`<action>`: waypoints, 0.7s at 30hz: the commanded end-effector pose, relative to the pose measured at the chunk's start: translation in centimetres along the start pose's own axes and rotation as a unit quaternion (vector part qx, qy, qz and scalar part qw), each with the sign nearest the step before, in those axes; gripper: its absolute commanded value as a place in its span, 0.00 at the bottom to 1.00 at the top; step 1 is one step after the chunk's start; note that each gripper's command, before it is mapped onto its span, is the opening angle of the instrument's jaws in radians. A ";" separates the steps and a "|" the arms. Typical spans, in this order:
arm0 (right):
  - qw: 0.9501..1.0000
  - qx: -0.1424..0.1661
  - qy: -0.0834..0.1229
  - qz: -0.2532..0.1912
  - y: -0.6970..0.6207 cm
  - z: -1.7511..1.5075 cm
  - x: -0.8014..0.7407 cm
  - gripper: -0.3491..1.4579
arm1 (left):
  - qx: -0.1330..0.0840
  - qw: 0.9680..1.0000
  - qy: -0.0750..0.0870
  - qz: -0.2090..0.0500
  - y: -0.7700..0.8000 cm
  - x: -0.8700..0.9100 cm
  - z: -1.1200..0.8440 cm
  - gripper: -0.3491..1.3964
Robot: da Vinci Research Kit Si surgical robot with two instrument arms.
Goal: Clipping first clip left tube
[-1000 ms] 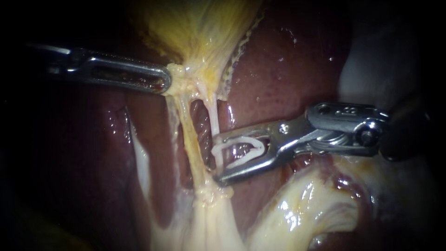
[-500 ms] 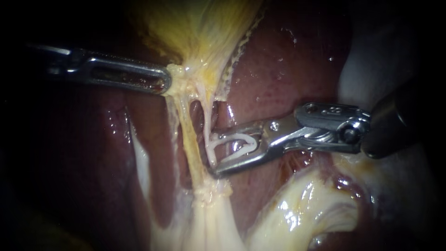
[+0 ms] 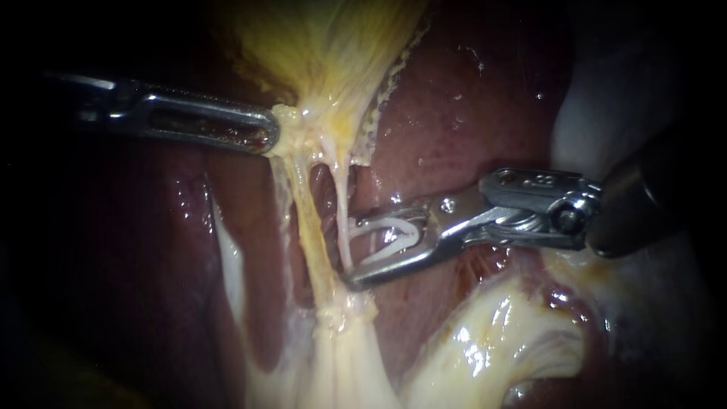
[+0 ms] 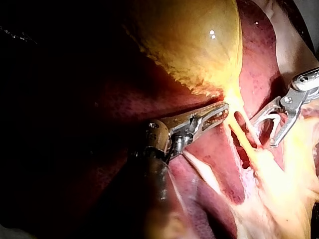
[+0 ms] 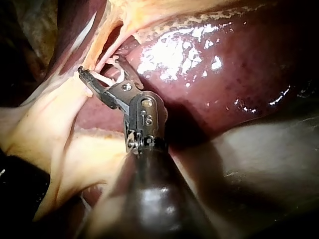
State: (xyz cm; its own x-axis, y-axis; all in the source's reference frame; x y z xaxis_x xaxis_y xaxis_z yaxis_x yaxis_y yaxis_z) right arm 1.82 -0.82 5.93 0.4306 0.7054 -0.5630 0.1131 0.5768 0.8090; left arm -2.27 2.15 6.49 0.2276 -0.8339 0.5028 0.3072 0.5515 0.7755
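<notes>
While the jaws of our right instrument (image 3: 352, 252) stand apart, they grip a white clip (image 3: 394, 227) between them, and its open end meets the thin pale tube (image 3: 341, 197) at the jaws' mouth. Just beside that tube, on the side of our left instrument (image 3: 269, 136), runs a thicker yellowish tube (image 3: 303, 220). Our left jaws pinch the narrow end of the gallbladder (image 3: 326, 45), where both tubes begin, over the dark red liver (image 3: 469, 113).

Left instrument (image 3: 271, 133): shaft comes in level from the left; tip closed, seemingly clamped on tissue (image 3: 294, 121).
Right instrument (image 3: 353, 251): enters from the right, wrist angled slightly down; tip spread, holding a clip (image 3: 388, 235) from both sides.
</notes>
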 end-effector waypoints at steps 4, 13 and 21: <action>1.000 0.006 0.000 0.004 -0.19 -0.15 0.13 0.45 | 0.000 1.000 0.000 0.000 0.00 0.00 0.00 0.00; 1.000 0.010 0.009 0.006 -0.40 0.02 0.28 0.44 | 0.000 1.000 0.000 0.000 0.00 0.00 0.01 0.00; 1.000 0.008 0.010 0.004 -0.27 0.11 0.21 0.44 | 0.000 1.000 0.000 0.000 0.00 0.01 0.01 0.00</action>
State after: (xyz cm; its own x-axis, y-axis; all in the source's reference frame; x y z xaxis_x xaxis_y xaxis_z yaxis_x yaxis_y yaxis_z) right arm 1.97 -0.87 5.62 0.4127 0.7184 -0.5600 0.1228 0.5653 0.8157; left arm -2.28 2.15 6.50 0.2274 -0.8336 0.5034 0.3075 0.5520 0.7751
